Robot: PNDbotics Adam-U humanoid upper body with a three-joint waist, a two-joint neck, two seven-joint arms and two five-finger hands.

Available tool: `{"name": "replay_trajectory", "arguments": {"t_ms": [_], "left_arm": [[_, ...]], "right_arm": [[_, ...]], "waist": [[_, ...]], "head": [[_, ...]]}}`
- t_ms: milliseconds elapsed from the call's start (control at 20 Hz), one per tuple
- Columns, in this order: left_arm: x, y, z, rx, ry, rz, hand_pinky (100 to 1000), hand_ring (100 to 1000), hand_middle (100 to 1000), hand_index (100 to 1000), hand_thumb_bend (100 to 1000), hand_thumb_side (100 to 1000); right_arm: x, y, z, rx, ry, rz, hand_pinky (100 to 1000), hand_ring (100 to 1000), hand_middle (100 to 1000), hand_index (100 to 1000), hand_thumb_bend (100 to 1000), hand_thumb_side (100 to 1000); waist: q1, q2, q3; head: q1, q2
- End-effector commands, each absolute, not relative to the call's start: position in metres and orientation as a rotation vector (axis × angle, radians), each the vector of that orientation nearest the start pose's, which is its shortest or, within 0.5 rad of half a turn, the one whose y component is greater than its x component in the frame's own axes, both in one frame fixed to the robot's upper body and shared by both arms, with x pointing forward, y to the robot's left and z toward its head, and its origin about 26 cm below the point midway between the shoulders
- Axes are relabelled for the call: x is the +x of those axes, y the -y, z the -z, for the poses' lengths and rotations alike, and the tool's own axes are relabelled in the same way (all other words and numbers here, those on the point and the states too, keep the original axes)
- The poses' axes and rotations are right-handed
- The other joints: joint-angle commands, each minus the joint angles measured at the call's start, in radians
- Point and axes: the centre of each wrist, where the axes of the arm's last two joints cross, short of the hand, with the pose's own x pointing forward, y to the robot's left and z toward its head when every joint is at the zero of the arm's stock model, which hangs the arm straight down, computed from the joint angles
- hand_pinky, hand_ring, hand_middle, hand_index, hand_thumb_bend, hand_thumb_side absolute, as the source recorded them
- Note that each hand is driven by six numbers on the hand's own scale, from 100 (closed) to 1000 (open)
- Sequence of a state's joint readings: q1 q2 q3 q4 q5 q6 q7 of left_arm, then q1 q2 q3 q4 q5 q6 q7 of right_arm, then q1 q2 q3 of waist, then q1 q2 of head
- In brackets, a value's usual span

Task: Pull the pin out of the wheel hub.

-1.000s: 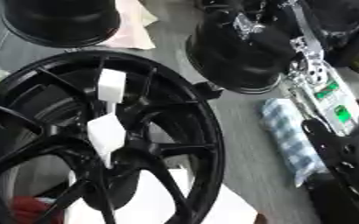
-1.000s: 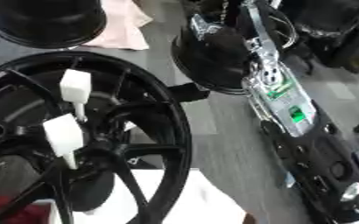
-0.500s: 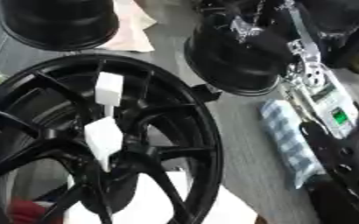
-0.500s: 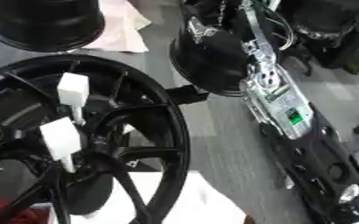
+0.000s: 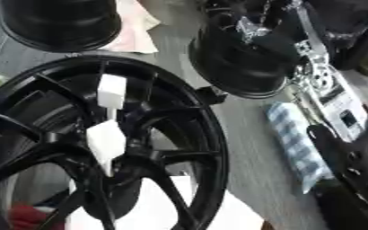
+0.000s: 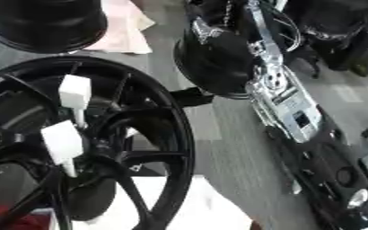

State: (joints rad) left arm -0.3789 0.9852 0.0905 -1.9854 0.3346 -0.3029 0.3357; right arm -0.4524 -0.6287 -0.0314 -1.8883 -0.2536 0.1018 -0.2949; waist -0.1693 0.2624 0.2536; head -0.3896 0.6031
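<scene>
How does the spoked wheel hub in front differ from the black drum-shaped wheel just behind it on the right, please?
The wheel hub faces the camera, so its open spokes show with gaps between them; the drum-shaped wheel shows mostly a closed outer barrel. The wheel hub carries two white pins near its centre; the drum-shaped wheel shows none. The wheel hub looks larger and nearer. Both are glossy black.

The black spoked wheel hub (image 5: 101,148) lies flat toward the tabletop's near-left corner. 2 white block-headed pins stand among its spokes: 1 (image 5: 111,91) farther back, 1 (image 5: 106,140) closer to the hub's centre.
</scene>
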Motion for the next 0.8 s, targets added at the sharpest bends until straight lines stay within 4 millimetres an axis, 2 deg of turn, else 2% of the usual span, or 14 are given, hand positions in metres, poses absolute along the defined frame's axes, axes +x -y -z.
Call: {"name": "replay_trajectory", "arguments": {"t_ms": [50, 800], "left_arm": [[0.2771, -0.3425, -0.3288, -0.534, -3.419, -0.553, 834, 727, 695, 845, 277, 657], [0.2773, -0.3423, -0.3285, -0.53, -3.421, -0.532, 833, 726, 694, 845, 280, 656]], "right_arm": [[0.3171, 0.3115, -0.2757, -0.385, 2.291, -0.149, 711, 653, 554, 620, 321, 146], [0.3171, 0.3115, -0.2773, -0.39, 2.296, -0.148, 710, 652, 553, 619, 328, 143]], "waist": [[0.008, -0.02, -0.002], [0.01, -0.017, -0.005]], "head": [[0.0, -0.012], [0.0, -0.013]]}}
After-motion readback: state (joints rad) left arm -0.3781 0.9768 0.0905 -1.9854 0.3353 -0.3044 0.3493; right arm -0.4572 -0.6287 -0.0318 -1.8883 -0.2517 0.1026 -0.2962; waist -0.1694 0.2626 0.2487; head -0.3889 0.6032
